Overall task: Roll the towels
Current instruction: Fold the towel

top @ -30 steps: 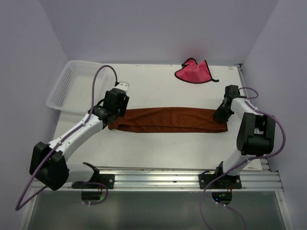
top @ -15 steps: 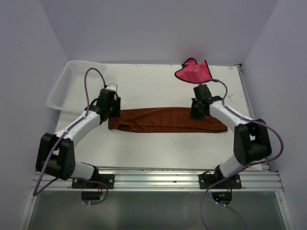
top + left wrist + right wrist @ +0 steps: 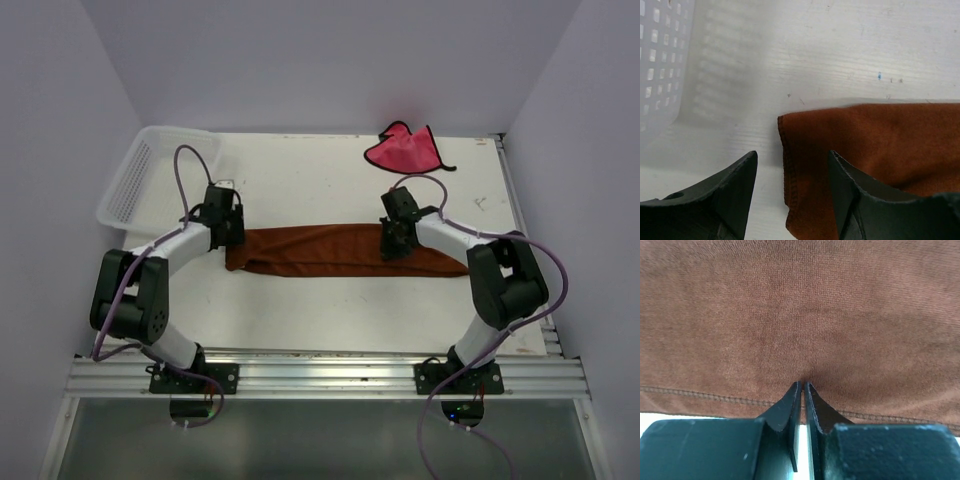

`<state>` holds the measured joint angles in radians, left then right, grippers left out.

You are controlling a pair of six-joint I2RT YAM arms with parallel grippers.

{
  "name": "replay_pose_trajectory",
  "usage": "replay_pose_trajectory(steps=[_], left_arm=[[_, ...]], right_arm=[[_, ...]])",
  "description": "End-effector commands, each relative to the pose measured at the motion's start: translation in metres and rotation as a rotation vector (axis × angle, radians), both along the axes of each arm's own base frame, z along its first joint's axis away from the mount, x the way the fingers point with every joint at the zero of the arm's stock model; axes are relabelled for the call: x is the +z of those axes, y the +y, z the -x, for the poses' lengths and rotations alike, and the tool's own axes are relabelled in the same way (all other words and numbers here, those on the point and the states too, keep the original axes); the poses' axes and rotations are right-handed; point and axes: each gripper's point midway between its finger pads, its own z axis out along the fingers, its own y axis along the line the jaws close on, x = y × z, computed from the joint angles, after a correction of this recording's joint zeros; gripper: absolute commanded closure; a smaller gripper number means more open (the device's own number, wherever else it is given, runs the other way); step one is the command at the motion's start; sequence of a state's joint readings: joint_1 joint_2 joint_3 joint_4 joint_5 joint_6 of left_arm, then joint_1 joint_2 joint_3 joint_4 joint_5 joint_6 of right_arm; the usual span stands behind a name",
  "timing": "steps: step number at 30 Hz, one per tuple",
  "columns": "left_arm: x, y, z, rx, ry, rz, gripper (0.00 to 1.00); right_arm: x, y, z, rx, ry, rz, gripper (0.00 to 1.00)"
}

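The left arm [image 3: 175, 243] and right arm [image 3: 450, 238] are both built of white links with bulky black joints, on black bases [image 3: 190, 380] bolted to a silver rail [image 3: 330, 365]. A purple cable [image 3: 179, 168] runs along each. The left gripper [image 3: 792, 155] has thick black fingers [image 3: 715, 200] with angular tips; the right gripper [image 3: 803, 385] has thin dark blades [image 3: 790, 410] on blocky, speckled mounts [image 3: 705, 450].

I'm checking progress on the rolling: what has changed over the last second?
The right gripper slid left along the brown towel, from its right end to right of the middle, and closed, tips on the cloth. The left gripper shifted slightly left and is open across the towel's left edge. The brown towel still lies unrolled. The pink towel and the basket stayed put.
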<state>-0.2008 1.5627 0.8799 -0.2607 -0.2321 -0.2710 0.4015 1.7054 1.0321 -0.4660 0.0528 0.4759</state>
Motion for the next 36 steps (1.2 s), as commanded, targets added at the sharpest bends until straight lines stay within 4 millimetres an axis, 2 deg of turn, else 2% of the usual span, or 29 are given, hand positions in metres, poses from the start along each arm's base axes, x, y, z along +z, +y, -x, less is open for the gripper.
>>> replay_pose_trajectory(steps=[1,5,8,9,14,17,18,22,25,28,31,36], left_arm=[[0.013,0.005,-0.032,0.056,-0.092,0.054,0.39],[0.000,0.006,-0.040,0.064,-0.075,0.100,0.43],[-0.006,0.002,-0.045,0.058,-0.075,0.132,0.51],[-0.006,0.001,-0.046,0.056,-0.076,0.139,0.57],[-0.014,0.000,-0.043,0.053,-0.063,0.161,0.75],[-0.014,0.003,-0.043,0.056,-0.066,0.172,0.92],[-0.012,0.003,-0.044,0.055,-0.073,0.179,1.00],[0.008,0.004,-0.051,0.038,-0.125,0.189,1.00],[0.046,0.001,-0.055,0.011,-0.236,0.200,1.00],[0.072,0.001,-0.054,0.005,-0.303,0.189,1.00],[0.083,-0.003,-0.049,-0.008,-0.318,0.176,1.00],[0.066,-0.001,-0.041,0.001,-0.259,0.149,1.00]], right_arm=[[-0.005,0.006,-0.004,0.030,-0.018,-0.005,0.90],[-0.012,0.007,-0.002,0.031,-0.005,-0.001,0.91],[-0.016,0.006,-0.001,0.033,0.005,0.003,0.93],[-0.016,0.006,0.000,0.033,0.007,0.003,0.94],[-0.019,0.005,0.002,0.031,0.015,0.010,0.96],[-0.021,0.001,0.002,0.025,0.022,0.030,0.96],[-0.022,0.000,0.003,0.024,0.025,0.035,0.96],[-0.025,-0.002,0.005,0.022,0.037,0.046,0.96],[-0.027,-0.003,0.005,0.021,0.042,0.054,0.96],[-0.030,-0.003,0.007,0.022,0.054,0.053,0.97],[-0.030,-0.001,0.007,0.022,0.057,0.045,0.97],[-0.029,0.000,0.006,0.026,0.055,0.039,0.97]])
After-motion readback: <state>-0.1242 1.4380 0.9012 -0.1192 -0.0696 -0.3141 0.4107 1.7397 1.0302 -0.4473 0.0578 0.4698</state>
